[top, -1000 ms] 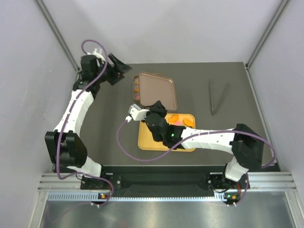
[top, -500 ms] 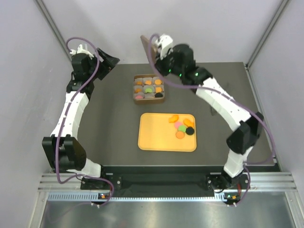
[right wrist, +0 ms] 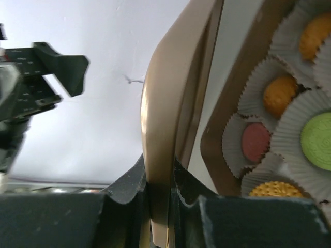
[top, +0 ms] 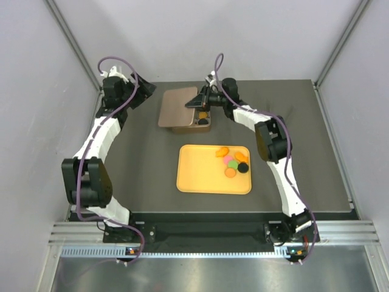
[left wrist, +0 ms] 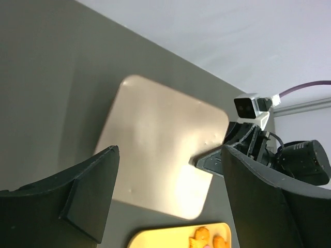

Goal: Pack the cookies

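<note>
Right fingers [right wrist: 126, 190] clamped on lid [top: 177, 107] edge, partly over box [top: 199, 127] of cookies [right wrist: 279, 96], left fingers [left wrist: 87, 188] spread, empty

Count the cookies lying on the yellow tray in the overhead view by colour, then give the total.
Orange cookies: 3
Pink cookie: 1
Green cookie: 1
Black cookie: 1
Total on the yellow tray: 6

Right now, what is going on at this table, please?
The right gripper is shut on the edge of the brown lid and holds it partly over the box at the far side. The box has cookies sitting in paper cups. The left gripper is open nearby and holds nothing. A few loose cookies lie on the yellow tray.
</note>
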{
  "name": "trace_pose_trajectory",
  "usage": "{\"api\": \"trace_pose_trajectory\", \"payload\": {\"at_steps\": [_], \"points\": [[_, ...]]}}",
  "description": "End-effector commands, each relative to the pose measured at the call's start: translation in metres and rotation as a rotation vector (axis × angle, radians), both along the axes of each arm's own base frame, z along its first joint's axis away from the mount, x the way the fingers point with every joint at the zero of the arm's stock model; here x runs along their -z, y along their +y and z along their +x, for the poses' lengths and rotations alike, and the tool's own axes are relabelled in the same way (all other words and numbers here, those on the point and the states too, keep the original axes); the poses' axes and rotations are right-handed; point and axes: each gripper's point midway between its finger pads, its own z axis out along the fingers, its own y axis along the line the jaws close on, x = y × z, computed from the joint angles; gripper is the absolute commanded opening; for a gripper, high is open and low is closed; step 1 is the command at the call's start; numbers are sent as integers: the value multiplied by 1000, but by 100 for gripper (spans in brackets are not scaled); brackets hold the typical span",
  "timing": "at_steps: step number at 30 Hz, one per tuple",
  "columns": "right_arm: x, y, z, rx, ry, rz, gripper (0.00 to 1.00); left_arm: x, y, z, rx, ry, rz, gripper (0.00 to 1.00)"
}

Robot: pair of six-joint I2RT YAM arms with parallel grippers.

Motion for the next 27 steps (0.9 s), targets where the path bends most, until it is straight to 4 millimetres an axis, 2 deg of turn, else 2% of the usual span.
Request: {"api": "trace_pose_trajectory", "payload": {"at_steps": [1,2,4,9,11,13,14,17,18,19,27], "points": [[-81,-14,-2,-103,-85,217,0,12,0,17,14,-33,25,84],[-78,-14,-1,-107,-57,224,0,23,-2,21,23,-15,23,83],[-68,-20,4,-101,-6,239,0,31,-2,27,28,-2,31,83],[-53,-34,13,-88,33,257,0,66,-6,38,26,59,58,83],[-46,-33,14,-95,46,249,0,82,-9,42,45,84,60,84],[-38,-33,14,-105,61,241,0,86,-17,46,88,85,42,84],[-36,-34,15,-105,69,240,0,95,-21,49,102,98,39,84],[-28,-35,19,-103,86,235,0,102,-28,53,133,86,21,84],[-20,-35,20,-111,99,229,0,107,-30,53,142,89,13,84],[-23,-35,21,-116,92,230,0,104,-31,55,142,70,3,84],[-6,-37,29,-121,118,212,0,119,-42,54,176,79,-45,84]]}}
